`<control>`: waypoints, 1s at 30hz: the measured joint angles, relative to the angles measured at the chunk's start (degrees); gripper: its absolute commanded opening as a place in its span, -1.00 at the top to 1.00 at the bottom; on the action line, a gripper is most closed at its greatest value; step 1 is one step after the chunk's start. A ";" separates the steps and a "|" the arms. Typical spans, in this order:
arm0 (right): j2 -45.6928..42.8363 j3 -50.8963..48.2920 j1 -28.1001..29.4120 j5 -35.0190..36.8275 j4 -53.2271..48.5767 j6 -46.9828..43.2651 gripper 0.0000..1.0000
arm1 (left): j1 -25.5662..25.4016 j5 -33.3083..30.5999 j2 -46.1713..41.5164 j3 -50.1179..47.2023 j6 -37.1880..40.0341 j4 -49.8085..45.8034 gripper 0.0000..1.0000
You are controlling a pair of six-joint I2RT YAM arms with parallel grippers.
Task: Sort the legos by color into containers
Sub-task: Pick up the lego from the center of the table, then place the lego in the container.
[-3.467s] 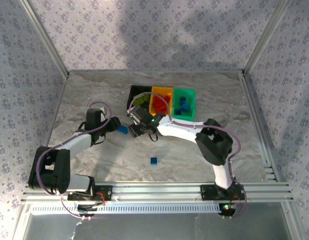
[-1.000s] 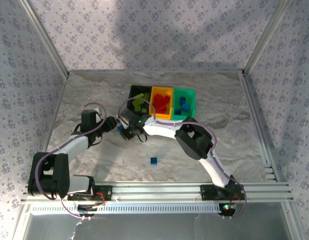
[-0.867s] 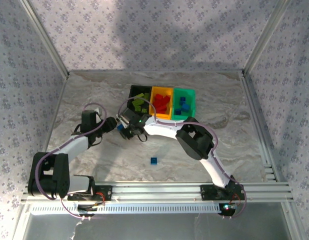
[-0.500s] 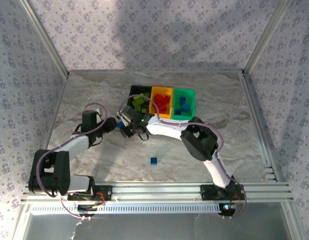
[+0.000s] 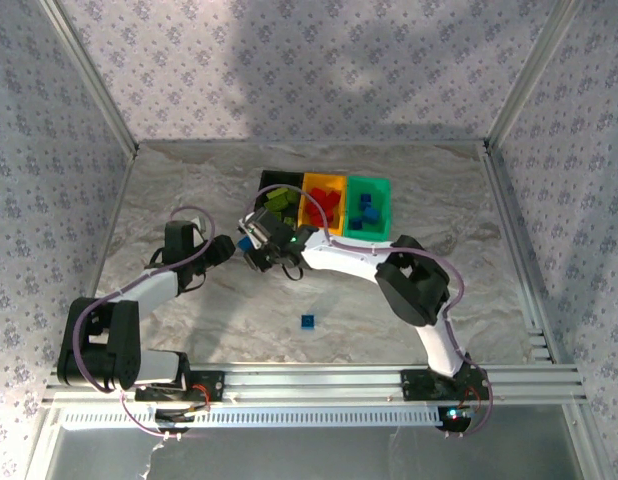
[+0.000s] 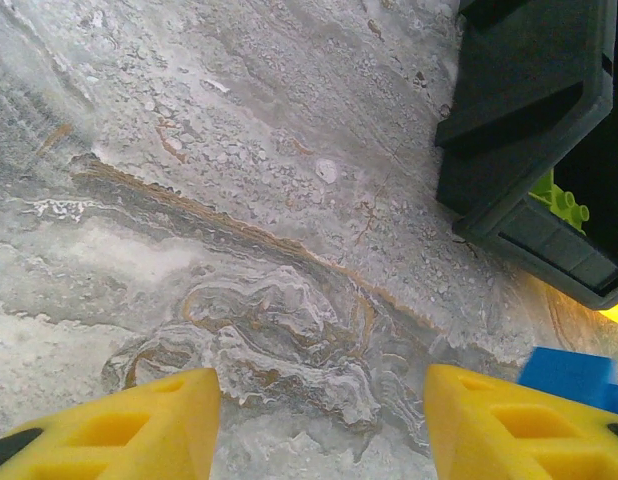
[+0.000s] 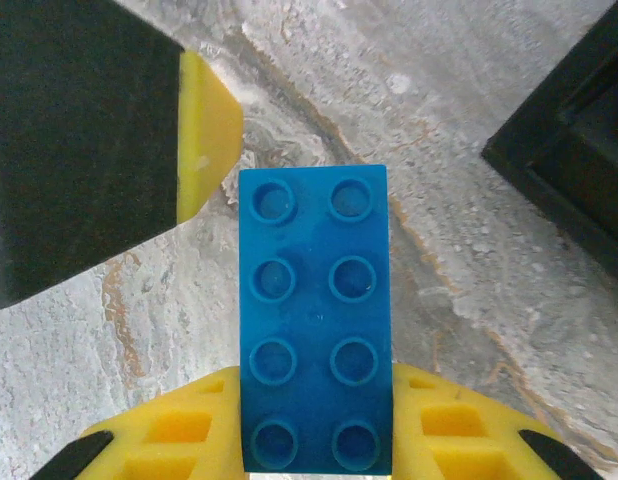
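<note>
Now blue brick [image 7: 314, 320] pinched in right gripper [image 7: 314, 435], left gripper [image 6: 324, 420] just beside

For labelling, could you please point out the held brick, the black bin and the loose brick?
held brick [image 7: 314, 320], right wrist, studded top
black bin [image 6: 549, 248], left wrist, near wall
loose brick [image 5: 307, 321], top external, top

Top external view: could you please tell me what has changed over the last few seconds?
The right fingers swung left to the left fingers and now clamp the blue two-by-four brick; the left fingers stand open beside it. The row of bins and the loose blue brick stayed put.
</note>
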 measured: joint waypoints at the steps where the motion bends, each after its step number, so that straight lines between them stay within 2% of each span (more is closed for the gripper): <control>1: -0.98 -0.66 -0.04 0.48 0.31 -0.02 0.64 | 0.00 0.04 0.00 0.00 0.00 -0.02 -0.12; 6: -7.45 -4.11 -0.22 4.52 0.98 -0.04 0.63 | 0.00 0.70 0.00 0.00 -0.11 0.61 -0.12; 13: -21.11 -12.00 -2.45 12.02 2.51 -1.14 0.60 | -0.72 1.75 1.29 0.00 -0.87 2.32 -0.12; 20: -30.23 -21.31 -14.25 15.37 3.45 1.27 0.57 | -2.84 1.99 1.92 0.00 -0.87 2.75 -0.12; 26: -30.08 -25.42 -24.26 15.04 1.90 4.48 0.55 | -4.11 1.95 2.40 0.02 -0.87 2.78 -0.12; 30: -27.45 -25.46 -28.15 12.87 2.23 5.97 0.42 | -5.07 1.95 3.15 0.04 -0.85 2.75 -0.12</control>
